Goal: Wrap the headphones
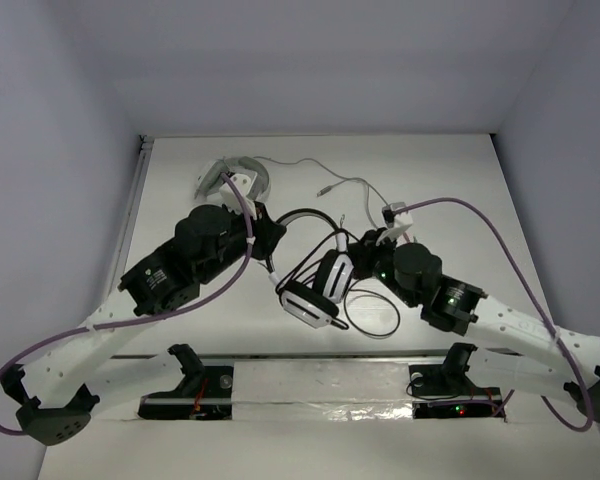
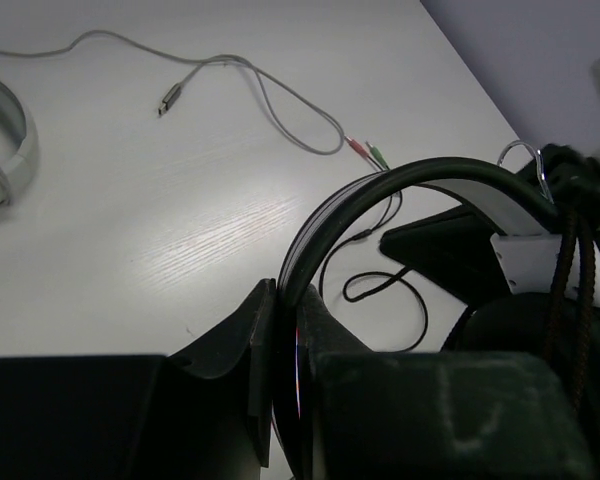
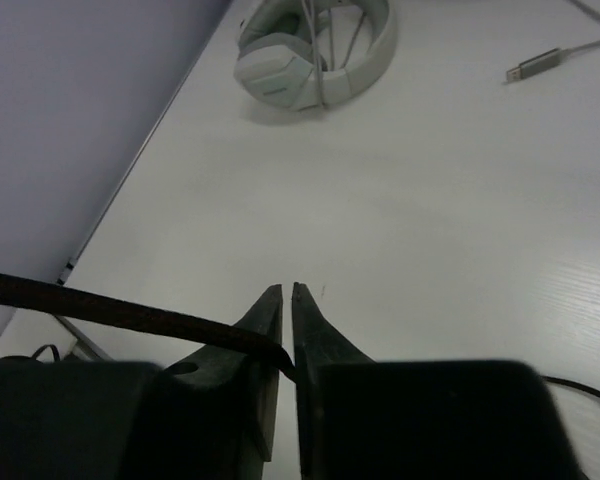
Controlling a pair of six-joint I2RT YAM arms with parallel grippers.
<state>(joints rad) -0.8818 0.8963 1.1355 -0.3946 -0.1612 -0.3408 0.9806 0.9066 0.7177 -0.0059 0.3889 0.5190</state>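
Top view. The bench point(image 1: 460, 180) is a matt white board with a faint wood grain, closed in by plain lilac-grey walls point(image 1: 40, 100) on the left, right and far sides. The headphones point(image 1: 315, 285) are held up in the air over the middle of the bench, slightly toward the near edge. They have glossy white and black round cups under a thin black arch. The left gripper point(image 1: 267, 237) is at the left end of that arch, and the right gripper point(image 1: 365, 245) is just beside the cups on the right. A pale set of headphones point(image 1: 230, 178) lies toward the far left corner, and its thin grey cable point(image 1: 355, 185) trails along the far side.

Left wrist view. The fingers are closed tight on the headband point(image 2: 430, 170), a smooth curved strip, black outside and white inside. A thin black cable point(image 2: 400, 285) loops on the bench beyond it. The grey cable ends in a metal plug and in small pink and green jacks.

Right wrist view. The fingers are almost together and pinch the black cable, which runs taut to the left. The pale headphones lie ahead, near the left edge.
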